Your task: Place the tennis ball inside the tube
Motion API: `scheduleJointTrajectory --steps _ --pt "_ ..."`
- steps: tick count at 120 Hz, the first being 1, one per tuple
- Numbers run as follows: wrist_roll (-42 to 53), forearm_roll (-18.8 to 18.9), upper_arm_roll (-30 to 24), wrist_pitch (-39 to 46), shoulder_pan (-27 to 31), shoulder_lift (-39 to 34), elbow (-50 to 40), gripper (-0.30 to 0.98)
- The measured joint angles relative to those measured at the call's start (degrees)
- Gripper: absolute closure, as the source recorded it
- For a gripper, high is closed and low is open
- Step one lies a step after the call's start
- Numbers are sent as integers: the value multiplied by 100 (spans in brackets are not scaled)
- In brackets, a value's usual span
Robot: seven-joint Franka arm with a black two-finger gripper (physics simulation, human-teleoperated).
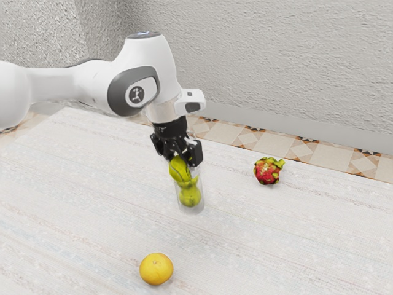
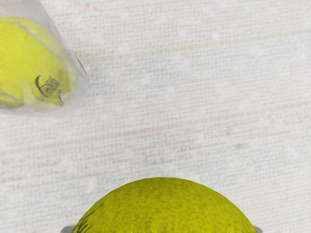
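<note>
1. The black two-finger gripper at the end of the white robot arm is grasping a yellow-green felt tennis ball. In the wrist view, the grey tips of its fingers show against both sides of that ball.

2. The held ball is above the table, beside a clear, upright plastic tube, below its rim. The exterior view has the two overlapping, but in the wrist view a strip of table separates their outlines, so the ball does not appear to be inside.

3. The tube already contains yellow-green balls: one low down, and what looks like another just above it. The exact count is hard to tell through the wall and behind the held ball.

4. As for progress, picking up is done but the carry is not. What is left is to raise the ball above the rim, line it up over the opening, lower it in and let go.

5. The next move probably calls for a lift above the tube's rim before lining up; coming down off-centre could catch the rim and tip the light tube.

6. A red dragon fruit with green scales and a round orange fruit lie on the pale, streaked table, both well apart from the tube and playing no part in the job.
</note>
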Motion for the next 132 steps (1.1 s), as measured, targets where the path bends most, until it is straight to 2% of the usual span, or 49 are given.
scheduleJointTrajectory --steps 21,52,91,132 --pt "3 101 228 -907 -25 65 819 34" --pt "20 398 342 -1576 125 825 2022 34" --pt "31 479 568 -1683 143 1499 2706 35" --pt "31 484 570 -1381 138 1811 2901 35"
